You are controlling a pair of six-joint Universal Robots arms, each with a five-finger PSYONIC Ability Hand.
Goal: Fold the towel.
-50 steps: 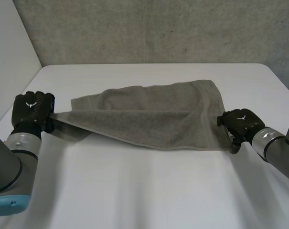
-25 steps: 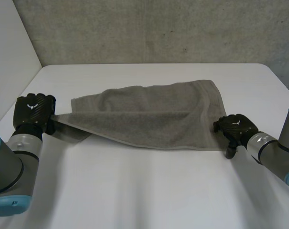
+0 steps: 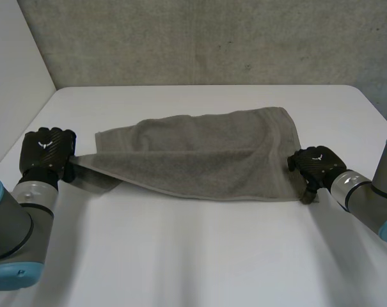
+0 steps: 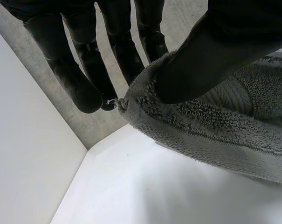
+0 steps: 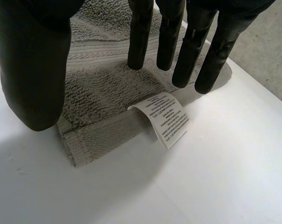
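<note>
1. The left hand [image 3: 47, 150] sat at the towel's 9 o'clock, close to the table's side edge. Its thumb pressed one corner of the cloth against the fingers, pinching it tight and holding that corner up off the surface.
2. The grey towel [image 3: 199, 157] lay rumpled and partly doubled over itself across the middle of the white table [image 3: 193, 256], reaching from one hand to the other.
3. The right hand [image 3: 315, 165] was at the towel's 4 o'clock, over the near corner. Its fingers were straight and spread above the cloth, the thumb apart beside the hem, gripping nothing. A white care label [image 5: 166, 119] stuck out from the hem below the fingertips, onto the table.
</note>
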